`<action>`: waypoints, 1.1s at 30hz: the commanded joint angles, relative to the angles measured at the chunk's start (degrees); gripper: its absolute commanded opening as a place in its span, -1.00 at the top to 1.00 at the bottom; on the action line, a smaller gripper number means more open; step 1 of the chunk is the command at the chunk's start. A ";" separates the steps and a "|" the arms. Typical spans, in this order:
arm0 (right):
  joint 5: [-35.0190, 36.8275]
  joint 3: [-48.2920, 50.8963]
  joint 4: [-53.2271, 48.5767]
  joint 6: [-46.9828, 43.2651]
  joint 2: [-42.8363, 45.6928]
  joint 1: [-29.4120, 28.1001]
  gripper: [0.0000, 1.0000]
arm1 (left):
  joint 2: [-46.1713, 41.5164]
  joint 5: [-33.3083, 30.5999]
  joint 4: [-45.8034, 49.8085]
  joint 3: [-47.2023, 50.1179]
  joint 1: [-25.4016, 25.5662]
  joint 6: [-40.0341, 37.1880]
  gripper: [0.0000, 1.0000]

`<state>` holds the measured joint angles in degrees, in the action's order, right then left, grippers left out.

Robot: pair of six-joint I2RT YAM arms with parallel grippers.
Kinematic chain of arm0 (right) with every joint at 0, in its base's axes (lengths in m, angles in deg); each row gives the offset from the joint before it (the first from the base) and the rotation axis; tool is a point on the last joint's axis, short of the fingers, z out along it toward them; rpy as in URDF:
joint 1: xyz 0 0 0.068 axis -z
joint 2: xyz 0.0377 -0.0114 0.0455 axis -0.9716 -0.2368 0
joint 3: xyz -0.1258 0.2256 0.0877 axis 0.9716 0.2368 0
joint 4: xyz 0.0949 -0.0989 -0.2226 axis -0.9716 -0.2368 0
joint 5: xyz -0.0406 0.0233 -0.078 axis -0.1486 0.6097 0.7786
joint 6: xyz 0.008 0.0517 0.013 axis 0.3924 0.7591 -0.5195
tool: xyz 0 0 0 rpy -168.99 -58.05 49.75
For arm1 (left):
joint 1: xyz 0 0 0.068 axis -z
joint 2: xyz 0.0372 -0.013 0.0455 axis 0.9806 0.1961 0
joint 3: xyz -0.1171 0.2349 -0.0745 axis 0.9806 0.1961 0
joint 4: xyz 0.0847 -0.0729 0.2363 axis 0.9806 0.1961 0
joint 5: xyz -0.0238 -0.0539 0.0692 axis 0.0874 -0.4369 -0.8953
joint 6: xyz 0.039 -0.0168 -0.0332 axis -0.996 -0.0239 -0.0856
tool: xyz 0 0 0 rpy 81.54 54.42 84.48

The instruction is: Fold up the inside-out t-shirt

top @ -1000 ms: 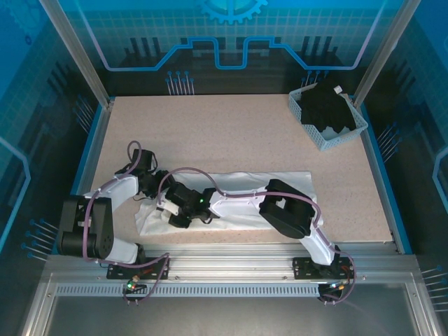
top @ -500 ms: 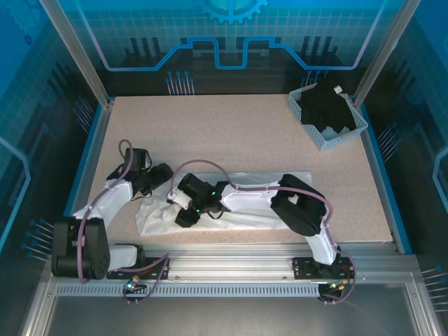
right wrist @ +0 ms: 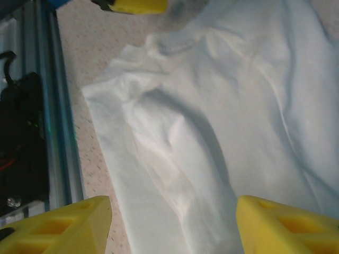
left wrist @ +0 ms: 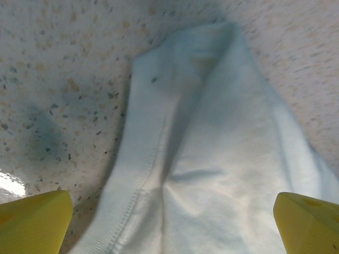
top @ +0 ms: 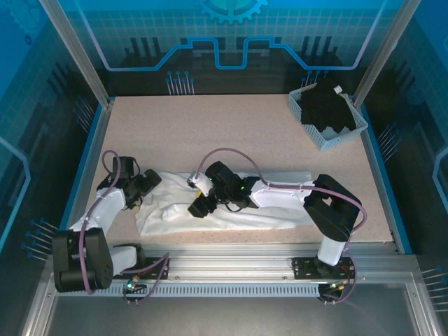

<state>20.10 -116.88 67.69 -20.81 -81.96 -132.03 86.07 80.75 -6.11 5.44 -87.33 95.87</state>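
Across the table (top: 231,126), near edge, the shirt (top: 245,218) lies in a long strip as left gripper (top: 145,187) slides back to its left end and right gripper (top: 198,199) retreats mid-strip, both open-jawed and empty, likely regrasping next.

Soft matt cloth t-shirt (left wrist: 222,159) lies on a speckled matt table (top: 231,133).
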 commanded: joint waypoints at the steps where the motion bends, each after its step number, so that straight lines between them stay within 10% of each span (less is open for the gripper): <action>1: -1.29 1.75 2.50 0.92 3.16 1.14 -0.29 | 3.77 5.17 -0.35 0.33 -0.50 -0.08 -0.97; 21: -0.64 2.58 2.90 2.87 3.63 1.68 -0.26 | 2.25 18.54 -0.97 5.43 8.56 -0.11 -0.57; 33: 0.99 2.23 2.16 3.67 2.48 1.25 -0.24 | 5.89 19.62 -8.53 6.30 10.57 -0.09 0.83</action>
<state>20.38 -114.08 69.81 -17.82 -78.44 -130.89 90.94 98.33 -11.68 11.12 -77.21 95.82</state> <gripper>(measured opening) 0.620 0.139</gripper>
